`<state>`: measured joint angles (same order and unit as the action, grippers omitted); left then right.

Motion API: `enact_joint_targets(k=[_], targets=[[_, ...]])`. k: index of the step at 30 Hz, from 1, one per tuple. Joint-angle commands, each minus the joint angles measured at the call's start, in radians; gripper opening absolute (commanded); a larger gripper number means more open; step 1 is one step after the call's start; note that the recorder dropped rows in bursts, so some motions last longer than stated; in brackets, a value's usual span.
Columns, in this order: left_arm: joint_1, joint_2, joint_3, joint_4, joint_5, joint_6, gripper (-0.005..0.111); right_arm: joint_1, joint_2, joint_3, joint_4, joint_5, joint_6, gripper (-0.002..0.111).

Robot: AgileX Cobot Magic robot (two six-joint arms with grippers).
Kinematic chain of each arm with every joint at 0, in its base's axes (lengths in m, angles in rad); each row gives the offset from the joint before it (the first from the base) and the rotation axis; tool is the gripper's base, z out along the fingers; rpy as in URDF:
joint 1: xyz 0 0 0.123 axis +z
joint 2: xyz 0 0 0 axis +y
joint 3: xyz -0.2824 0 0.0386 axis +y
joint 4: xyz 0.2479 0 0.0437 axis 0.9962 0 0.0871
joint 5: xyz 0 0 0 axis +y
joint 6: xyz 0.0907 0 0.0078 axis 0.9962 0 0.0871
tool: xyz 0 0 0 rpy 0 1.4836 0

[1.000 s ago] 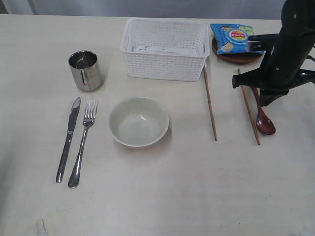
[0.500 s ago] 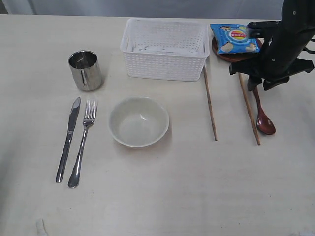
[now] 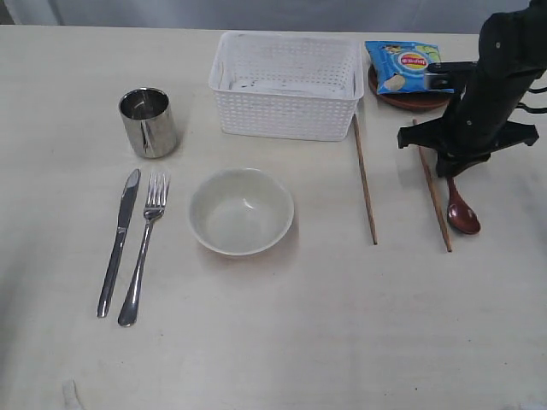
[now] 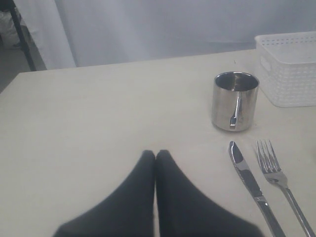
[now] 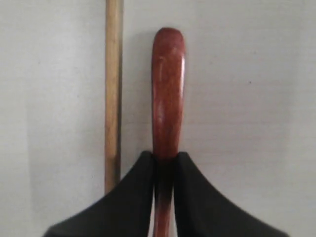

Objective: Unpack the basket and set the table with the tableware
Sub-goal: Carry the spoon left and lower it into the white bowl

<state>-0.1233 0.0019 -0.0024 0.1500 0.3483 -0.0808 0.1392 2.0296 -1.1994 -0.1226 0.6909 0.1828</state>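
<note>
The right gripper is closed narrowly on the wooden spoon, which lies on the counter just right of a chopstick. Its arm points straight down at the far right. The left gripper is closed and empty, left of the basket.

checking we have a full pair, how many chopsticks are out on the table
2. The left chopstick lies just right of the basket; the right chopstick lies further right, alongside the wooden spoon. More could be hidden in the basket.
</note>
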Motion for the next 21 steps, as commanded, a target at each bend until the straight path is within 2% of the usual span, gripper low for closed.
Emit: enact_joint_targets(k=[1, 5, 10, 16, 21], targets=[[-0.005, -0.002, 0.002, 0.003, -0.001, -0.002, 0.000, 0.019, -0.089, -0.025, -0.004, 0.064, -0.008, 0.000], [-0.005, -0.002, 0.002, 0.003, -0.001, -0.002, 0.000, 0.105, -0.218, -0.071, 0.060, 0.128, -0.068, 0.000], [-0.005, -0.002, 0.002, 0.003, -0.001, -0.002, 0.000, 0.304, -0.343, -0.115, 0.178, 0.157, -0.183, 0.000], [-0.005, -0.002, 0.002, 0.003, -0.001, -0.002, 0.000, 0.516, -0.302, -0.234, 0.178, 0.125, -0.183, 0.000], [-0.005, -0.002, 0.002, 0.003, -0.001, -0.002, 0.000, 0.617, -0.212, -0.274, 0.220, 0.042, -0.183, 0.000]])
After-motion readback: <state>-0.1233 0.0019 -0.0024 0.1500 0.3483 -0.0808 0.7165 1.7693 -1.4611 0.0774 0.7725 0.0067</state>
